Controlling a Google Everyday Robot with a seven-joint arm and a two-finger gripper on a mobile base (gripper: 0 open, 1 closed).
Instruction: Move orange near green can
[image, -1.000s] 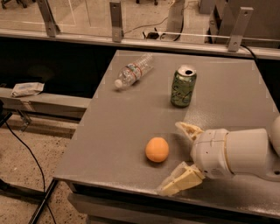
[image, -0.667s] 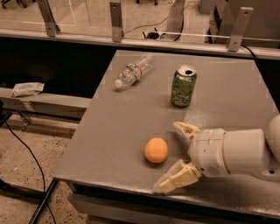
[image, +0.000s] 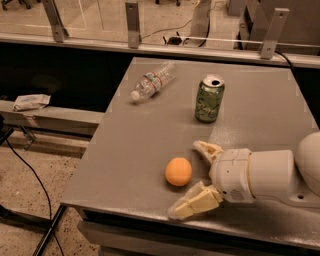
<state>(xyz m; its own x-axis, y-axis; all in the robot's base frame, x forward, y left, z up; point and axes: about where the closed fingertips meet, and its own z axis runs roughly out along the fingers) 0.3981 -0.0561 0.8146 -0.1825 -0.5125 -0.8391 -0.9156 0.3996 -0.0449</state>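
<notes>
One orange (image: 178, 171) just ahead of spread fingers (image: 199, 201)

The orange sits near the front edge of the table (image: 260, 100), just ahead of the gap between the two pale fingers of the tool (image: 184, 180), which reaches in from the right, wide open. The green can (image: 209, 99) stands upright farther back, apart from the orange. A clear bottle (image: 152, 81) lies on its side at the back left.

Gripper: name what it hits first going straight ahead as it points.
The orange, most likely. The gripper, open at the near edge of the table, points left with the orange just ahead of its gap; depth is uncertain.
</notes>
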